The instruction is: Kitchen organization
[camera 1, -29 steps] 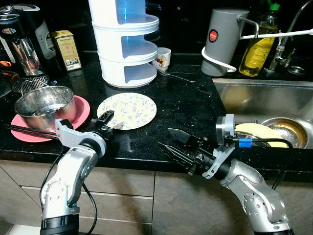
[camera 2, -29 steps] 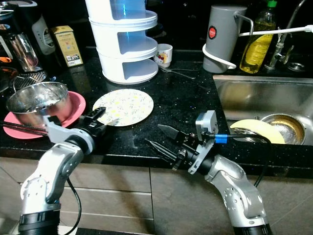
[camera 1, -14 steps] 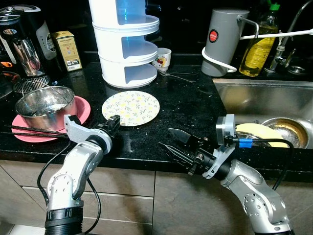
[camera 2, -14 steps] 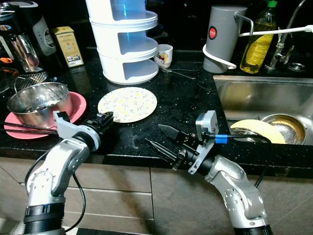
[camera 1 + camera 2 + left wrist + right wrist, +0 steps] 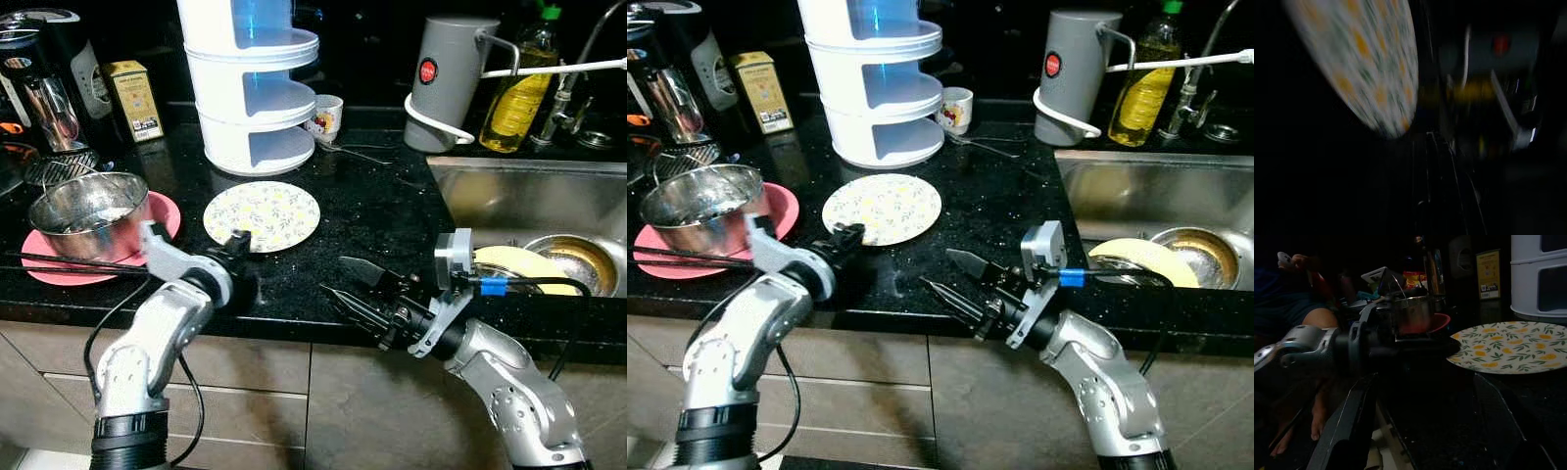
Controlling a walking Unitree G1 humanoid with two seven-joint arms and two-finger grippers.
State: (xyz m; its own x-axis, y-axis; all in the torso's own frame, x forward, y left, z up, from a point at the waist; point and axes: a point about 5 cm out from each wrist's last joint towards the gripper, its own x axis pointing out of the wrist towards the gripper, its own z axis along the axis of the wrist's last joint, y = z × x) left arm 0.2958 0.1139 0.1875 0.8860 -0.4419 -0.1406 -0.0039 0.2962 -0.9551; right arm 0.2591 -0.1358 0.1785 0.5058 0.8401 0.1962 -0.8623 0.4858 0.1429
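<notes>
Left eye view, left claw (image 5: 238, 240) beside floral plate (image 5: 262, 215), right claw (image 5: 345, 284) spread

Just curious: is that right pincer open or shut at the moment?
Open. The right pincer hangs before the counter edge, its two black fingers spread apart with nothing between them.

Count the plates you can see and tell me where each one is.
3. A floral plate lies on the counter before the white tiered rack. A pink plate sits under the steel bowl at left. A yellow plate rests in the sink. Others may be hidden there.
</notes>
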